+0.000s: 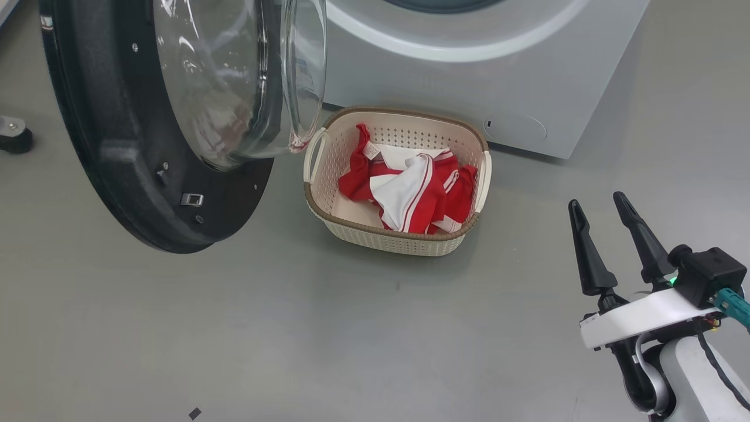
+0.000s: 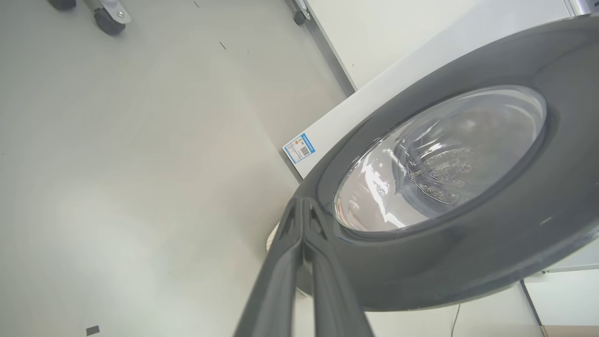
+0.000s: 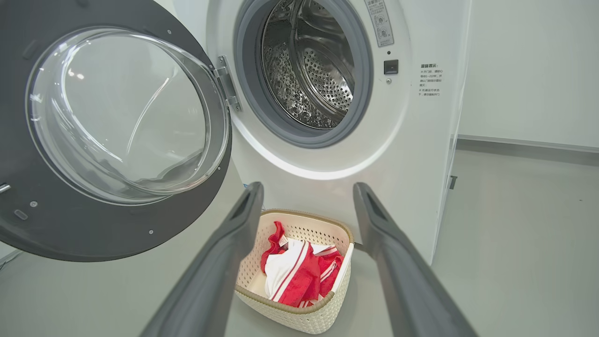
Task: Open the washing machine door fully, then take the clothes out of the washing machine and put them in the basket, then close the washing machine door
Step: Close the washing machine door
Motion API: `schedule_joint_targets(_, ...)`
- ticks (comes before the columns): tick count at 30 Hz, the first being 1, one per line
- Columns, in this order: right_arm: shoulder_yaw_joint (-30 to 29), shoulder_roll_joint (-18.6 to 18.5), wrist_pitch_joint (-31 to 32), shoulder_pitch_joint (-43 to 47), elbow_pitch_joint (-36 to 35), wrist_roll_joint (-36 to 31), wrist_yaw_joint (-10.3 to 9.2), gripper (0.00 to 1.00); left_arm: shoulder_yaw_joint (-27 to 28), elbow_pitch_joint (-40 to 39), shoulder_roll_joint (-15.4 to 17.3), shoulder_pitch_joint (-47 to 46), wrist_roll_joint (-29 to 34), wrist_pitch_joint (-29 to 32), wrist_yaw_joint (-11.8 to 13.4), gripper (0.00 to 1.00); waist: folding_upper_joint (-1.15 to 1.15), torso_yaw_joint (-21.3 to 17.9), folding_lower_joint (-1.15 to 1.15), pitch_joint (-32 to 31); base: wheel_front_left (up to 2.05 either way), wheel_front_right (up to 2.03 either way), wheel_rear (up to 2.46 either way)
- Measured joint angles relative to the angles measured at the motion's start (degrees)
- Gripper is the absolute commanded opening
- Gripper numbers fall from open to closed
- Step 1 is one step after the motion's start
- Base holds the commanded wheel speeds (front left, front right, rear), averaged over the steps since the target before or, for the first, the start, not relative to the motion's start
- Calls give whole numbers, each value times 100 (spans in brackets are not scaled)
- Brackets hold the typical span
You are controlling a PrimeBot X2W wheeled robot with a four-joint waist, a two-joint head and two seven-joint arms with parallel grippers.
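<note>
The washing machine door (image 1: 117, 146) stands swung wide open at the left, its glass bowl facing the white washing machine (image 1: 469, 82). In the right wrist view the steel drum (image 3: 309, 70) looks empty. The red and white clothes (image 1: 410, 187) lie in the cream basket (image 1: 392, 240) on the floor before the machine. My right gripper (image 1: 596, 200) is open and empty at the lower right, well back from the basket (image 3: 290, 313). My left gripper (image 2: 302, 201) is shut, empty, its tips at the outer rim of the door (image 2: 468, 262); contact cannot be told.
A wheeled stand foot (image 1: 14, 135) sits on the grey floor far left, behind the door. A small black mark (image 1: 194, 413) lies on the floor near the front. A white wall (image 3: 529, 70) runs to the right of the machine. A blue sticker (image 2: 299, 148) marks the machine's side.
</note>
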Motion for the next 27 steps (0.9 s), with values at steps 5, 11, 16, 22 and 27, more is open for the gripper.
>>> schedule_joint_targets(5, 31, 63, -4, 18, 3, 1, 0, 100, -152, -449, 67, 387, 533, -810, 0, 0, 0, 85, 0, -132, 0, 0, 0)
schedule_joint_targets(11, 56, 93, -7, 98, 2, 2, 0, 100, -970, -1544, 169, 896, 1244, -2020, 0, 0, 0, 113, 0, -201, 0, 0, 0)
schedule_joint_targets(16, 60, 107, -8, 99, 7, 2, 0, 100, -1291, -1650, 131, 1357, 1577, -2747, 0, 0, 0, 113, 0, -231, 0, 0, 0)
schedule_joint_targets(22, 59, 111, -24, 104, 10, 2, 0, 100, -1711, -1714, 145, 1684, 1930, -3468, 0, 0, 0, 107, 0, -280, 0, 0, 0)
schedule_joint_targets(27, 63, 118, -26, 121, 10, 2, -1, 100, -1997, -1742, 283, 1927, 2210, -3973, 0, 0, 0, 94, 0, -305, 0, 0, 0)
